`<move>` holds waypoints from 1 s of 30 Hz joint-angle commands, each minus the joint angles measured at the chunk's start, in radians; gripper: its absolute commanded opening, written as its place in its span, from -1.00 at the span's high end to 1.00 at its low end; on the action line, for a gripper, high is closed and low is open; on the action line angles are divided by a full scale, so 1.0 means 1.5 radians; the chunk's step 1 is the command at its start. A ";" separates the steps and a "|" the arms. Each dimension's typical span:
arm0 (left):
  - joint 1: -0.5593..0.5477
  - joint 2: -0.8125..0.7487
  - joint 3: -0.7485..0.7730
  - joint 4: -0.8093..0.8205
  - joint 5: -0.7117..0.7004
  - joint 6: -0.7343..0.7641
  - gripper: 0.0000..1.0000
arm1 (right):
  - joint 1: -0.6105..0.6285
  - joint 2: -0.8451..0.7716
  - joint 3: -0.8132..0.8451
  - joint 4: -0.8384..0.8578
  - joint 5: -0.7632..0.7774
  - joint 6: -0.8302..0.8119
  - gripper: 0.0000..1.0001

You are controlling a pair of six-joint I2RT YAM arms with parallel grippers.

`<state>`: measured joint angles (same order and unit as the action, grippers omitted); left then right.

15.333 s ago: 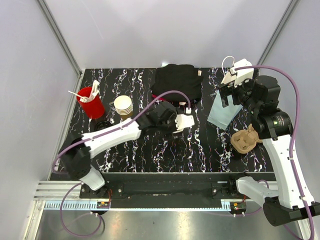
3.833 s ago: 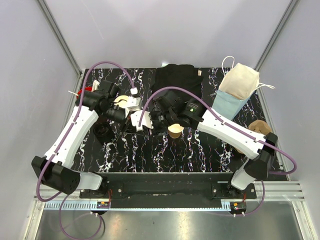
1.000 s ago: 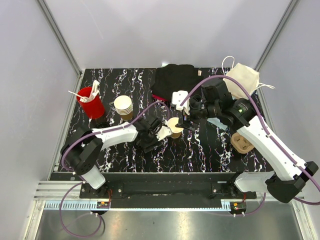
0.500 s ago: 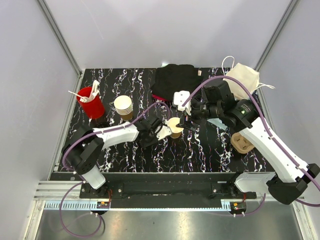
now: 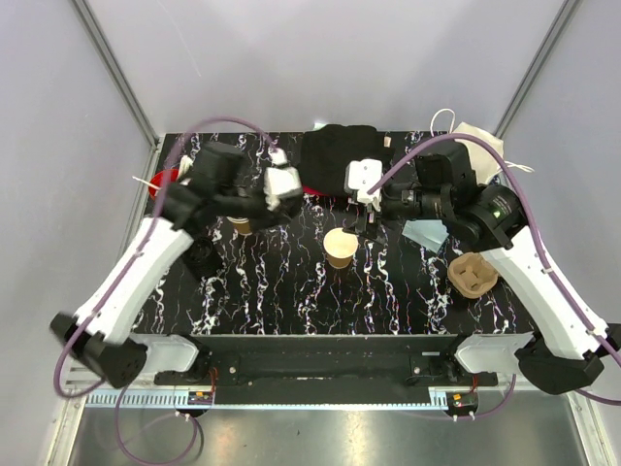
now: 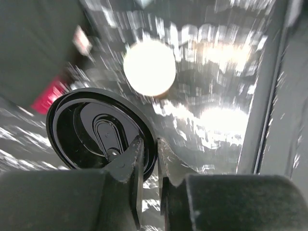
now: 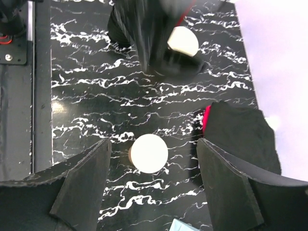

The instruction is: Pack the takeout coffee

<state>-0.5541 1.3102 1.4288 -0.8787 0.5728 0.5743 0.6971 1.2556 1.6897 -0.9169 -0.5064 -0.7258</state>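
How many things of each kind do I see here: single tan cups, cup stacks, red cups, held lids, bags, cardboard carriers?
Single tan cup: 1
Cup stack: 1
Red cup: 1
Black lid, held: 1
Bags: 2, cream bag and blue bag
Cardboard carrier: 1
Total: 7

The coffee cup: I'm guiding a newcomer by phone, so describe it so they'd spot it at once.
On the black marbled table, look near the middle. The small tan paper cup stands alone there, lidless, cream inside; the other tan cups sit nested in a stack farther back left.
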 commanded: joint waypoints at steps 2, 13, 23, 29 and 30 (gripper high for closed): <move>0.086 -0.043 0.085 -0.083 0.333 0.022 0.85 | -0.005 0.025 0.074 0.001 0.001 0.016 -0.64; 0.117 -0.032 0.049 -0.082 0.530 -0.026 0.91 | -0.006 0.135 0.198 -0.052 -0.060 -0.099 -0.88; 0.118 -0.039 0.029 -0.065 0.576 -0.056 0.95 | -0.005 0.236 0.247 -0.156 -0.221 -0.196 -0.93; 0.122 -0.047 0.002 0.000 0.592 -0.109 0.95 | -0.004 0.267 0.273 -0.196 -0.275 -0.213 -0.93; 0.123 -0.048 -0.001 0.007 0.594 -0.116 0.95 | -0.003 0.268 0.268 -0.197 -0.281 -0.212 -0.91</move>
<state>-0.3801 1.2690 1.4425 -0.9600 1.3941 0.4625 0.6945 1.6550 2.0491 -1.1580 -0.8215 -1.0035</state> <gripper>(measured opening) 0.150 0.965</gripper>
